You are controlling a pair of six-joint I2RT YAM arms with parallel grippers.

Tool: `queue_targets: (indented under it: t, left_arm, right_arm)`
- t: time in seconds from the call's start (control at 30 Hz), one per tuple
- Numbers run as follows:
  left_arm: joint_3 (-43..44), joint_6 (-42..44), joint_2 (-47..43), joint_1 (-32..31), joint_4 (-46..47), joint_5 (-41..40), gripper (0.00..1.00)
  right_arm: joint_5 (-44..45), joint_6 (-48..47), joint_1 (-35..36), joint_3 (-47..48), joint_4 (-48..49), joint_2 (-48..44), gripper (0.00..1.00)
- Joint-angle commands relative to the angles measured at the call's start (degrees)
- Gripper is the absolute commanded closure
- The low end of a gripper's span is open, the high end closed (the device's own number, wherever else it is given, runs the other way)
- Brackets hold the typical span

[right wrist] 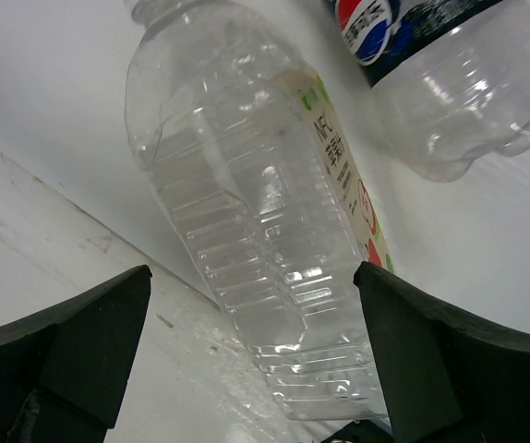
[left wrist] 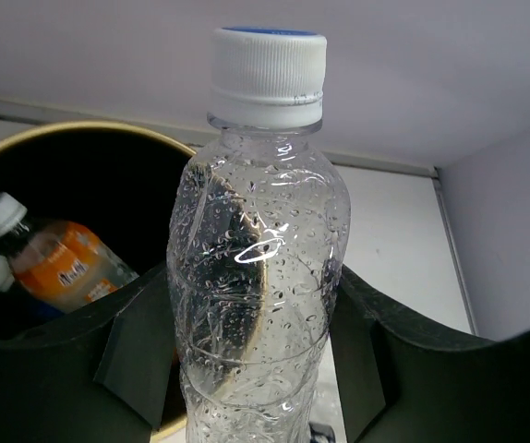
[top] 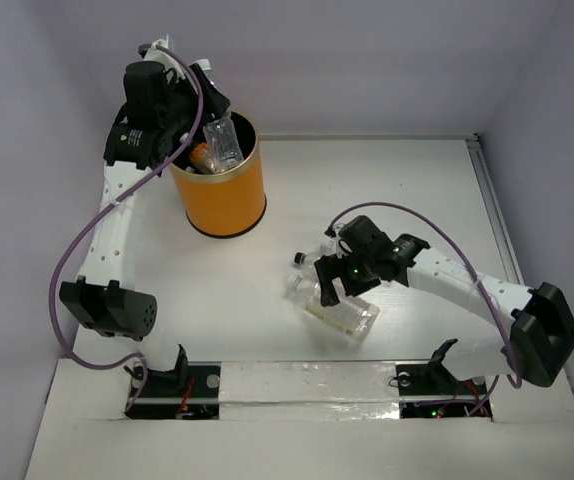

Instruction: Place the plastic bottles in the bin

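My left gripper (top: 214,118) is shut on a clear bottle (top: 222,141) with a white cap and holds it over the open top of the orange bin (top: 222,195). In the left wrist view the bottle (left wrist: 256,240) stands between my fingers, with the bin's gold rim (left wrist: 80,128) behind it. An orange bottle (left wrist: 66,266) lies inside the bin. My right gripper (top: 339,280) is open, low over a clear ribbed bottle (right wrist: 246,203) lying on the table between its fingers. A dark-label bottle (right wrist: 431,65) lies just beyond it.
The bin stands at the table's back left. The two lying bottles (top: 342,312) are at centre right, near a white strip (top: 297,385) along the front edge. Walls close the table on the left, back and right.
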Motion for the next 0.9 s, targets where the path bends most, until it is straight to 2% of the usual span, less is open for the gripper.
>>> queue_targets:
  t: [0.0, 0.13, 0.3, 0.37, 0.4, 0.5, 0.53, 0.6, 0.63, 0.87]
  left_arm:
    - [1.82, 0.45, 0.93, 0.84, 8.12, -2.07, 0.64]
    - [0.16, 3.52, 2.43, 0.84, 14.00, -8.13, 0.64]
    - [-3.62, 6.69, 4.18, 0.84, 21.74, -11.83, 0.62]
    - [-6.43, 7.83, 4.36, 0.84, 23.33, -12.01, 0.53]
    - [-8.35, 8.01, 4.19, 0.84, 24.29, -12.88, 0.42]
    - [-11.61, 8.45, 2.88, 0.84, 25.88, -14.20, 0.27]
    - [-13.80, 8.45, 2.43, 0.84, 26.14, -14.20, 0.17]
    - [-15.31, 8.19, 1.21, 0.84, 26.32, -13.85, 0.10]
    - [-16.62, 8.10, 0.76, 0.84, 26.32, -13.68, 0.03]
    - [-21.11, 6.52, -4.60, 0.84, 25.97, -10.44, 0.01]
  right_arm:
    - [-2.35, 3.51, 2.05, -1.70, 1.45, -1.23, 0.02]
    - [-4.02, 6.06, 4.32, -2.66, 2.68, -1.67, 0.06]
    - [-3.16, 7.30, 7.14, -2.14, 3.47, -0.36, 0.03]
    - [-1.49, 6.95, 7.14, -0.91, 3.12, 0.78, 0.00]
    - [0.78, 6.77, 7.14, 0.75, 2.69, 2.18, 0.00]
    - [6.40, 7.12, 7.67, 4.35, 1.89, 4.65, 0.00]
    - [7.13, 7.21, 8.28, 4.98, 1.80, 5.88, 0.00]
    - [8.45, 7.65, 8.29, 6.21, 2.24, 6.94, 0.00]
    - [8.71, 8.26, 8.81, 6.47, 2.33, 7.99, 0.00]
    - [10.47, 10.63, 11.10, 7.44, 2.33, 10.54, 0.00]
